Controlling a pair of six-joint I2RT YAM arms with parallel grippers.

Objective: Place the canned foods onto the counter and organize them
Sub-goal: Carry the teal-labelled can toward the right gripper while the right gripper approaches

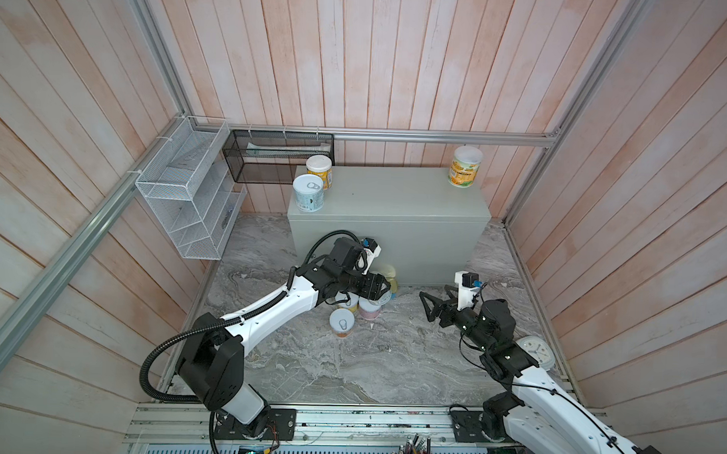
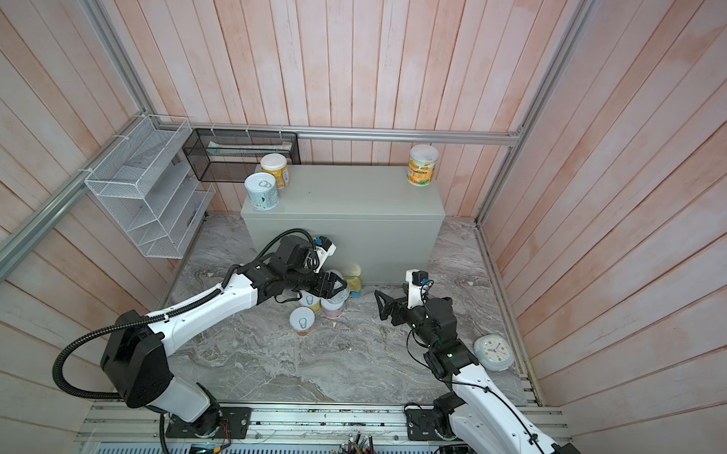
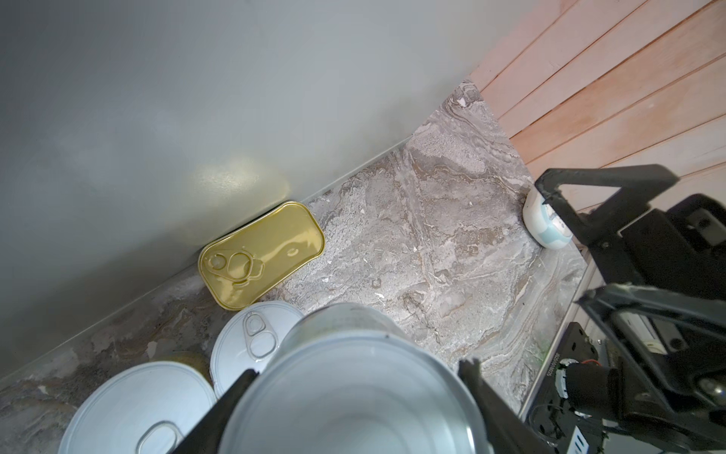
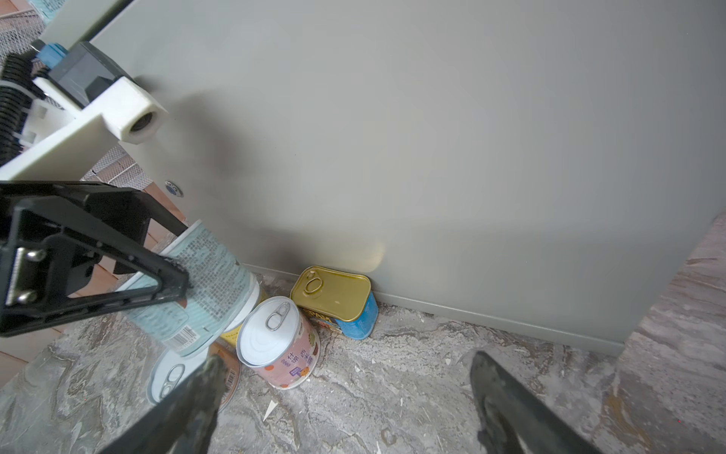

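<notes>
Held can [image 4: 212, 283]: pale blue label with small print and a barcode, plain silver end; tilted over the cluster on the marble floor [image 1: 390, 362], just in front of the worktop.
Left hand [image 3: 353, 387]: narrowed onto the held can, one finger on each side of it.
Pink can [image 4: 279, 342]: upright on the marble, white pull-tab top, beside the held can.
Gold tin [image 3: 261, 253]: rectangular, gold pull-tab top, blue side; on the marble against the foot of the worktop.
Orange can [image 1: 342, 323]: upright on the marble, nearest the camera.
Yellow can [image 1: 350, 304]: mostly hidden under the left arm.
Worktop [image 1: 396, 191]: plain light-grey metal box with a flat top.
On the worktop: a blue can [image 1: 309, 193] and a yellow-labelled can [image 1: 319, 171] at its left end, a yellow-green can [image 1: 465, 166] at its far right corner.
Right hand [image 4: 341, 373]: spread wide, holding nothing, well above the marble to the right of the cluster.
Clock [image 1: 534, 350]: white, on the marble by the right arm.
</notes>
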